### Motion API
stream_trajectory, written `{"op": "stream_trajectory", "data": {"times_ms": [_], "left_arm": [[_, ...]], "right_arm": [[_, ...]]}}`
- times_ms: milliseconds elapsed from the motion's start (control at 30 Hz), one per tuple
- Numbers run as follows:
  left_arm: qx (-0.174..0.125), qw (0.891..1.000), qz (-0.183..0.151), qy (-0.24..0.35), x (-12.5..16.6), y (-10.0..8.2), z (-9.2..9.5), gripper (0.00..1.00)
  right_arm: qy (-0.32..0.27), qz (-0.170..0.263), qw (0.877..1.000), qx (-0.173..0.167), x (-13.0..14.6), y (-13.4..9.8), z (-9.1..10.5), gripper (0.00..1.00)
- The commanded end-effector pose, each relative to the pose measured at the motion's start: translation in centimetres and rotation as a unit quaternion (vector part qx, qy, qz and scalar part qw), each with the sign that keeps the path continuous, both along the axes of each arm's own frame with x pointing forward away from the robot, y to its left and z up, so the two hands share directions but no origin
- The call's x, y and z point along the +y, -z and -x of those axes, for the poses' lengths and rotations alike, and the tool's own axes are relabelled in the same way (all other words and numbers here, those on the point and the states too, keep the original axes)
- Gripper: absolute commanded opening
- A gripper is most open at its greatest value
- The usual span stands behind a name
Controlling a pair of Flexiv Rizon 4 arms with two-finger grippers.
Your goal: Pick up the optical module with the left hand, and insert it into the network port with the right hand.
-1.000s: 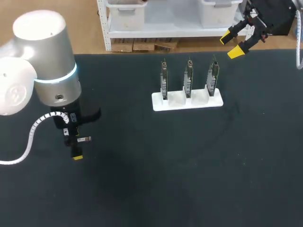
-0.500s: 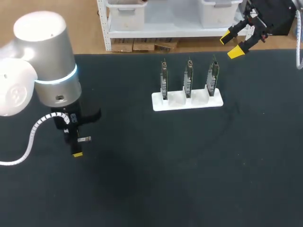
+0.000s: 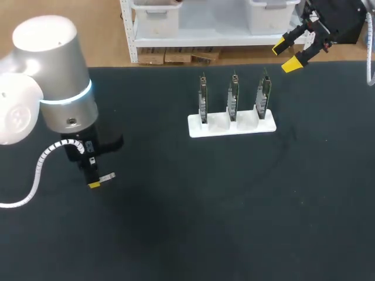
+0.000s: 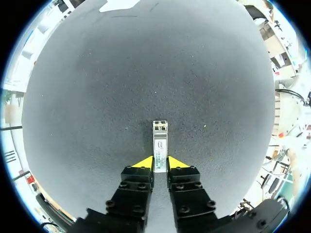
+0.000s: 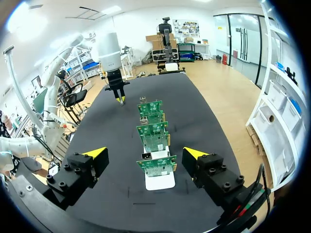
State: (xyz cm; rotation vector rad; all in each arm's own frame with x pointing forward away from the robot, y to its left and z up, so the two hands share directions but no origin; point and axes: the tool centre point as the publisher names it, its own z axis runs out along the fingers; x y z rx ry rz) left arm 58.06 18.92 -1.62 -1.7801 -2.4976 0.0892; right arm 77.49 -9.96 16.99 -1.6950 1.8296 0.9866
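Grips the module in the left jaws, clenched on its near end from both sides, with the rest sticking out ahead of the yellow tips. Holds it low over the left part of the table, under the left arm and well apart from the stand. Cannot tell whether it hangs clear of the table or touches it.

Hangs the right jaws at the far right, past the table's far edge, released wide and empty. Looks from there along the row of three boards standing upright in the white stand. Can make out the metal port cage on the near board.

Counts, as a judgement, the pick-up as done or all but done. Leaves the larger share: bringing the two arms together, passing the module to the right jaws, then carrying it to the stand and pushing it into the port. Calls for a clean hand-over with the module's free end left exposed for the right jaws.
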Motion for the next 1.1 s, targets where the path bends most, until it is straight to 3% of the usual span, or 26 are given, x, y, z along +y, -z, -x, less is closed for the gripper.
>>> {"op": "stream_trajectory", "data": {"times_ms": [33, 267, 667, 1100], "left_arm": [[0.001, 1.0, 0.011, -0.004, 0.2, 0.1, 0.0, 0.0], [-0.014, 0.998, 0.062, -0.007, -0.1, -1.3, 0.7, 0.0], [-0.077, 0.986, 0.141, 0.05, -2.8, -7.8, 1.8, 0.0], [-0.071, 0.987, 0.137, 0.049, -2.7, -8.1, 2.3, 0.0]], "right_arm": [[0.002, 0.0, 1.0, -0.002, 0.0, 0.0, 0.2, 1.0], [0.002, 0.0, 1.0, -0.002, 0.0, 0.0, 0.2, 1.0], [0.002, 0.0, 1.0, -0.002, 0.0, 0.0, 0.2, 1.0], [0.002, 0.0, 1.0, -0.002, 0.0, 0.0, 0.2, 1.0]]}}
